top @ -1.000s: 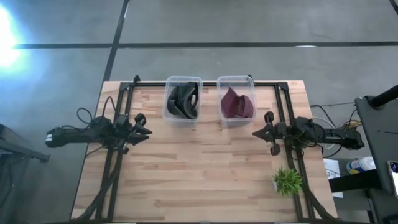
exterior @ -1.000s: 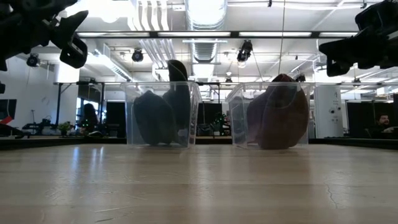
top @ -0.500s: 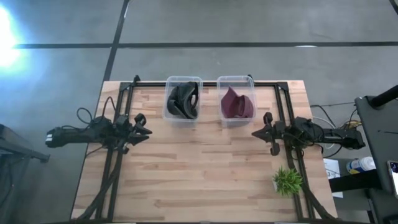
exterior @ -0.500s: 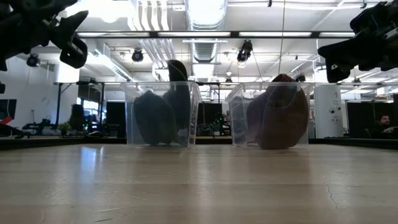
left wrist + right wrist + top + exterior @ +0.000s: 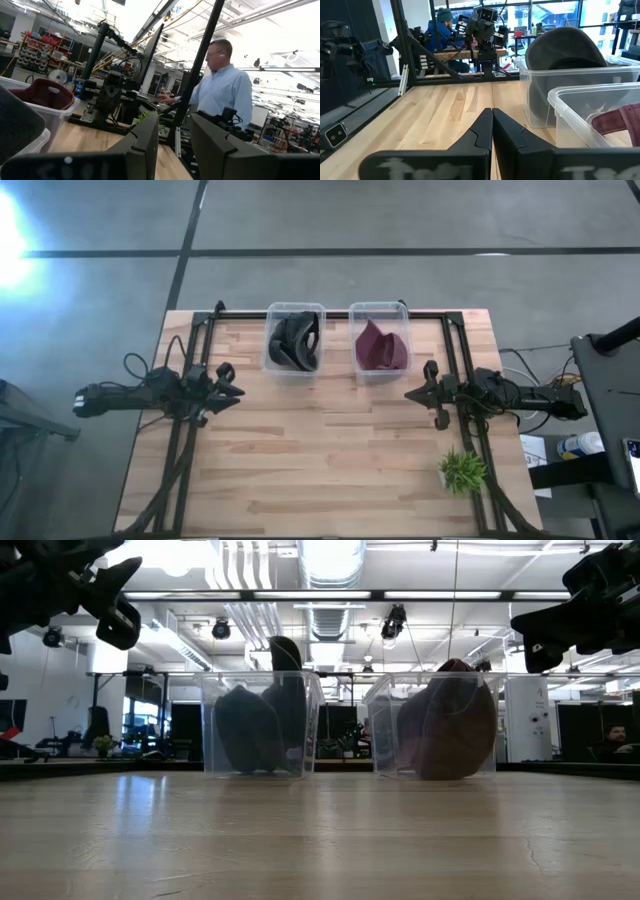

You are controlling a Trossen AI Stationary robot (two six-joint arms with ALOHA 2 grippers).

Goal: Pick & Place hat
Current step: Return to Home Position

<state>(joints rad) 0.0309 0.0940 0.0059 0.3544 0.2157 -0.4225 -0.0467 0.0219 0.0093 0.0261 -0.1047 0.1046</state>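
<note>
A black hat stands on edge in a clear bin at the table's far middle. A maroon hat stands the same way in a second clear bin to its right. Both hats lean against their bin walls in the low view, the black hat on the left and the maroon hat on the right. My left gripper hovers open and empty over the table's left side, above the wood. My right gripper hovers shut and empty over the right side.
A small green plant stands near the table's right front. Black frame rails run along the left, right and far edges. A person stands beyond the table in the left wrist view. Bare wood lies between the arms.
My right gripper has dipped slightly in the low view. The hats and bins have kept still.
</note>
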